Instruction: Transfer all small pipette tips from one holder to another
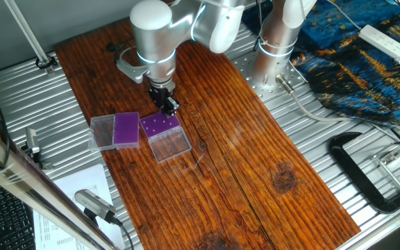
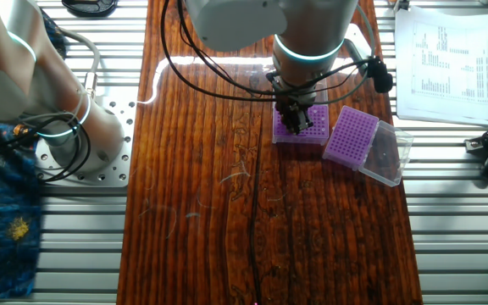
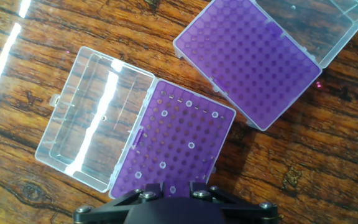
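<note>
Several small pipette tips (image 3: 191,145) show as pale rings in the narrower, darker-purple rack (image 3: 166,140), whose clear lid (image 3: 95,134) lies open beside it. My gripper (image 3: 176,186) hangs right over this rack's near edge (image 1: 160,126), its fingers slightly apart, and one tip (image 3: 173,188) in the rack shows through the gap. The wider, lighter-purple holder (image 3: 253,59) lies next to it with no tips showing in its holes. In the fixed views the gripper (image 1: 170,106) (image 2: 297,125) is low over the darker rack (image 2: 312,134).
The lighter holder (image 2: 350,135) sits flat on the board, its clear lid (image 2: 390,154) open beside it. A black clamp (image 1: 367,173) and a patterned cloth (image 1: 367,62) are off the wooden board. Papers (image 2: 443,63) lie on the metal table. The arm's base (image 1: 276,42) stands behind.
</note>
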Robot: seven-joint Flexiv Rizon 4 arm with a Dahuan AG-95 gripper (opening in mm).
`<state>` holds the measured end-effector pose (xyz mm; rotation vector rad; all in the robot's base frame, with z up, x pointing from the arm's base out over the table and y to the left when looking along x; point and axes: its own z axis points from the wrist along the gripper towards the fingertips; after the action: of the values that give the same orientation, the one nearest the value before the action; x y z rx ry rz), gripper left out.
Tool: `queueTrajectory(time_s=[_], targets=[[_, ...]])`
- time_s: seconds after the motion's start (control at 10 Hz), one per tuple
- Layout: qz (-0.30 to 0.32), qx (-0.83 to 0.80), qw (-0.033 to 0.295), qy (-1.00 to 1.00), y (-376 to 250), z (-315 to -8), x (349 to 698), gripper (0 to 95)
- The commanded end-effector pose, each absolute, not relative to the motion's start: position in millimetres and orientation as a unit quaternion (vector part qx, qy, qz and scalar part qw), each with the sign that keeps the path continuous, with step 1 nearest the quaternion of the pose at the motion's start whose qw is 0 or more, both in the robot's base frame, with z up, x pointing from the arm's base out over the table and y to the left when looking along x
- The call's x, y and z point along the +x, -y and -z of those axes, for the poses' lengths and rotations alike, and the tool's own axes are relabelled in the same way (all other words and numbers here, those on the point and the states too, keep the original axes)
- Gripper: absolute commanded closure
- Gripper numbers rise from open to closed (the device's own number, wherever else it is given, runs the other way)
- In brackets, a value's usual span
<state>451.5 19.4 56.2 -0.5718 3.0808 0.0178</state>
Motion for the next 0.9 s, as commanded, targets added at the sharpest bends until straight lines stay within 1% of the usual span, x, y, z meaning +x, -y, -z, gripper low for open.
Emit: queueTrajectory(time_s=[0.1,0.4,0.5,0.9], targets=[[-0.004,-0.183,0.004,-0.983,-21.0,-55.9,451.9,76.0],[-0.003,-0.182,0.003,-0.983,-21.2,-55.4,451.9,76.0],[-0.003,-0.182,0.003,-0.983,-21.3,-55.0,451.9,95.0],[-0.005,-0.182,0.003,-0.983,-21.4,-54.4,451.9,95.0]])
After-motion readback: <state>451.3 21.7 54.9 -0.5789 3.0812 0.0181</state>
